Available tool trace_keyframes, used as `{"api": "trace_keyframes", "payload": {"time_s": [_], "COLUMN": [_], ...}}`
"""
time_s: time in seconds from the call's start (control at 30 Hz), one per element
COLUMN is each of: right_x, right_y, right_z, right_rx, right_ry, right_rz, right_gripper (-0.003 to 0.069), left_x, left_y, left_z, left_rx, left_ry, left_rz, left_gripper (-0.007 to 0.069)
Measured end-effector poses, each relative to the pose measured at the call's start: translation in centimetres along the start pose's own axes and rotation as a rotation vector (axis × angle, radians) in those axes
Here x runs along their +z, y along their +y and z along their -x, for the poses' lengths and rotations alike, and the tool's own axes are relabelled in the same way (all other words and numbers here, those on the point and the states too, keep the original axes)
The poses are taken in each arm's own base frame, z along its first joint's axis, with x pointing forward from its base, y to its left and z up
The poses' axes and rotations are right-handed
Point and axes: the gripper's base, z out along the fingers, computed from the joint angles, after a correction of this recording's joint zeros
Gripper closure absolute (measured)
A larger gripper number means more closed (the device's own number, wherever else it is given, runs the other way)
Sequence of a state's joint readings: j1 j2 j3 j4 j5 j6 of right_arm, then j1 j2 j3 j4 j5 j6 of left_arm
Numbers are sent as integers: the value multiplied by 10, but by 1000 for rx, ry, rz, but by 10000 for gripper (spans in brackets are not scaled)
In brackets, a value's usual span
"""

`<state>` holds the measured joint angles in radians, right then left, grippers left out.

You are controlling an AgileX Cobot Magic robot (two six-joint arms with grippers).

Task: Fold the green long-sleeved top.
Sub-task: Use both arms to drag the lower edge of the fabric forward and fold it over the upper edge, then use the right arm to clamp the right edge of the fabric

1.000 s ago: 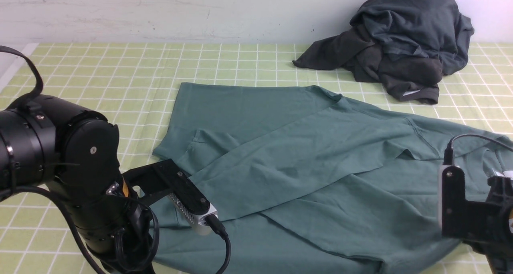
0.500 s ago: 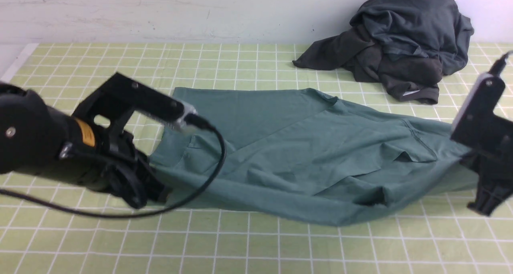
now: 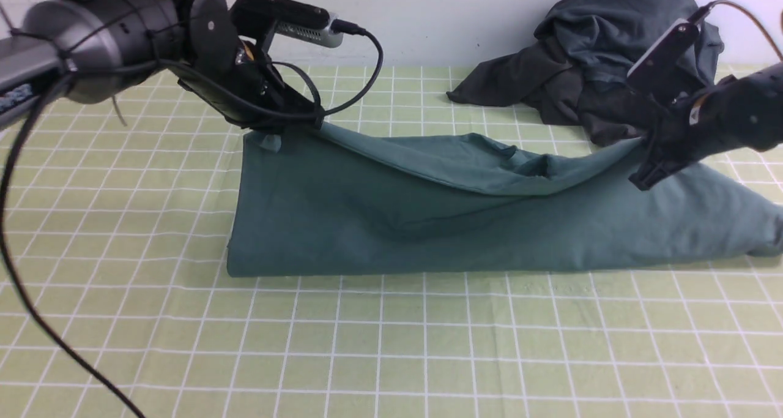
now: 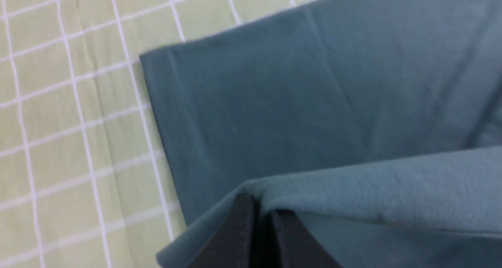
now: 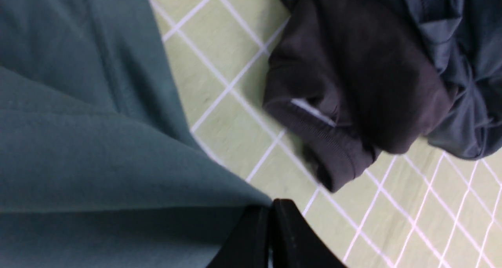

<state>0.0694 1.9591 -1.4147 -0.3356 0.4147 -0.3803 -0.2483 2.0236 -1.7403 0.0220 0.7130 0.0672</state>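
Both my claws were clamped on the green long-sleeved top (image 3: 428,234): the left gripper (image 3: 313,123) pinched its raised edge at the end far from the dark heap of clothes (image 3: 612,57), and the right gripper (image 3: 643,176) pinched the same edge just in front of that heap. Half a second before, I had held this edge low, on the side away from the heap. Since then I had carried it up and over toward the heap, so the top lay doubled lengthwise on the checked tablecloth (image 3: 391,344), the lifted edge sagging between my claws, apart from the heap.
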Motion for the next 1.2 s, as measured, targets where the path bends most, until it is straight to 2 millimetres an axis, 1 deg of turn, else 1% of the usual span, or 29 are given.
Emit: {"api": "trace_keyframes", "payload": {"time_s": [0.03, 0.07, 0.13, 0.17, 0.2, 0.23, 0.27, 0.3, 0.37, 0.43, 0.47, 0.53, 0.6, 0.63, 0.67, 0.73, 0.8, 0.83, 0.87, 0.9, 0.93, 0.97, 1.0, 1.03, 1.07, 1.1, 1.13, 1.17, 1.2], "right_x": [7, 8, 30, 36, 38, 51, 56, 57, 68, 72, 72, 71, 68, 68, 63, 60, 51, 44, 41, 40, 36, 36, 37, 41, 45, 54, 60, 72, 78], "right_y": [-4, -4, -11, -13, -15, -14, -13, -13, -11, -10, -12, -15, -21, -21, -29, -33, -42, -45, -43, -42, -30, -30, -14, 0, 11, 26, 37, 51, 59], "right_z": [3, 4, 7, 7, 8, 5, 4, 4, 1, 1, 2, 4, 8, 8, 12, 16, 23, 31, 36, 37, 47, 47, 56, 62, 66, 69, 71, 70, 71], "right_rx": [-2, -3, 2, 7, 9, 12, 17, 19, 67, 122, 180, 259, 337, 353, 419, 461, 529, 547, 549, 530, 504, 484, 446, 423, 405, 382, 363, 334, 311], "right_ry": [-5, -6, -2, 7, 9, 32, 42, 44, 66, 75, 74, 74, 74, 75, 88, 96, 113, 128, 133, 134, 119, 118, 88, 54, 30, 1, -16, -36, -57], "right_rz": [-9, -11, -22, -23, -26, -18, -13, -13, -3, -3, -8, -18, -32, -34, -47, -57, -59, -26, 16, 28, 154, 155, 272, 365, 420, 491, 532, 577, 595], "right_gripper": [664, 664, 664, 664, 664, 664, 664, 664, 659, 643, 623, 579, 533, 528, 482, 456, 434, 442, 463, 470, 536, 536, 603, 631, 650, 659, 666, 669, 671], "left_x": [12, 14, 40, 50, 51, 67, 73, 74, 89, 100, 105, 108, 107, 106, 100, 94, 82, 65, 59, 57, 48, 48, 47, 47, 49, 54, 57, 61, 64], "left_y": [3, 4, 13, 17, 19, 26, 28, 29, 35, 42, 47, 59, 73, 73, 86, 91, 95, 95, 92, 91, 80, 79, 65, 53, 42, 28, 19, 9, 1], "left_z": [4, 5, 13, 15, 16, 18, 19, 19, 19, 17, 17, 16, 14, 15, 15, 16, 17, 20, 21, 21, 22, 21, 17, 14, 12, 7, 6, 5, 4], "left_rx": [-11, -15, -47, -63, -74, -92, -100, -103, -117, -142, -159, -206, -255, -255, -293, -305, -311, -290, -258, -265, -198, -184, -131, -89, -50, -11, 10, 30, 47], "left_ry": [9, 10, 22, 21, 21, 13, 11, 11, 5, -2, -9, -23, -31, -33, -44, -41, -17, 20, 45, 51, 108, 119, 190, 238, 270, 307, 310, 314, 313], "left_rz": [4, 5, 25, 34, 38, 54, 60, 61, 72, 88, 104, 145, 193, 193, 235, 252, 272, 269, 254, 250, 177, 176, 76, -1, -80, -171, -223, -280, -322], "left_gripper": [622, 622, 622, 620, 617, 603, 589, 589, 512, 437, 382, 297, 236, 230, 194, 183, 187, 214, 237, 243, 314, 314, 388, 436, 474, 537, 567, 592, 608]}}
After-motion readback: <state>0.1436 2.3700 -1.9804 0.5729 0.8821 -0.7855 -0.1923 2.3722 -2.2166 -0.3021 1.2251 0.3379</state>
